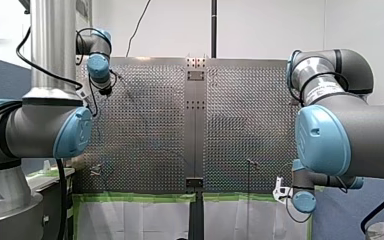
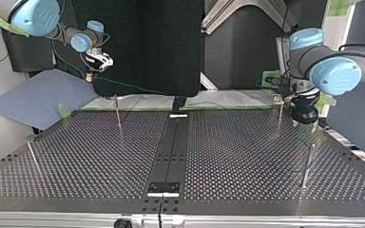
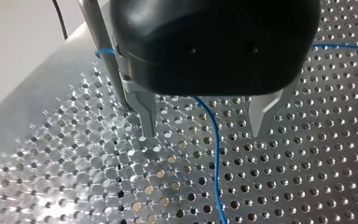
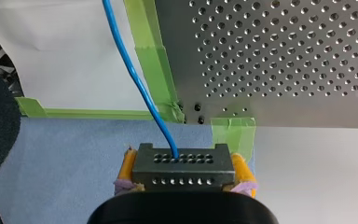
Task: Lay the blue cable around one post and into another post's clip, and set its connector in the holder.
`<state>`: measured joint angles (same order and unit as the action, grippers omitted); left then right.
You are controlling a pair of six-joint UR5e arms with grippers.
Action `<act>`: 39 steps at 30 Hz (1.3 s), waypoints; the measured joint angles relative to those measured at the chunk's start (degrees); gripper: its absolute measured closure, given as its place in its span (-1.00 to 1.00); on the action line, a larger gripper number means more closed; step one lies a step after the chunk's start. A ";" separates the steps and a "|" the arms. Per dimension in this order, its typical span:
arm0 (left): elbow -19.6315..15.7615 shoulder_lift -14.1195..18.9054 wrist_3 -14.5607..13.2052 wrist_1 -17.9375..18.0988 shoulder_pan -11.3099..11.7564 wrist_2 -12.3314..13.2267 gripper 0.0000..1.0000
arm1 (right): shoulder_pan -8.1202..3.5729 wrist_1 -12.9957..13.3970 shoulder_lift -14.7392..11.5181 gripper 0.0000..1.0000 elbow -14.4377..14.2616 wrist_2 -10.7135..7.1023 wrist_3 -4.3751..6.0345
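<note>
In the right wrist view my right gripper, with yellow pads, is shut on a dark connector block. The blue cable leaves that block toward the table's corner. In the top view this gripper hangs off the table's far left edge, above a blue mat. My left gripper stands open with its metal fingertips on the perforated plate, and the blue cable lies between them. Beside it the cable loops around a thin post. The top view shows this gripper low at the far right.
Thin posts stand on the table: one at the far left, one at the near left, two at the right. A black centre strip carries small brackets. Green tape edges the table.
</note>
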<state>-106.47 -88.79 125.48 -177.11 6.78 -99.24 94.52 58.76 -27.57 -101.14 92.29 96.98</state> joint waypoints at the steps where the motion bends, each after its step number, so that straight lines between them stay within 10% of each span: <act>1: -0.14 0.43 -0.07 -0.42 -0.02 -0.33 -1.00 | 0.03 -0.03 0.00 1.00 0.01 0.00 0.00; 19: 1.58 9.07 -4.10 -9.06 -0.03 -5.93 -1.00 | 0.73 -0.48 0.00 1.00 0.44 0.00 0.04; 39: 10.32 11.07 -4.04 -19.34 -1.25 3.32 -1.00 | 0.97 -0.83 -0.01 1.00 0.71 -0.08 0.08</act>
<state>-96.16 -77.72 121.44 -196.45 5.53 -95.91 95.49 57.93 -27.57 -100.43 92.21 97.06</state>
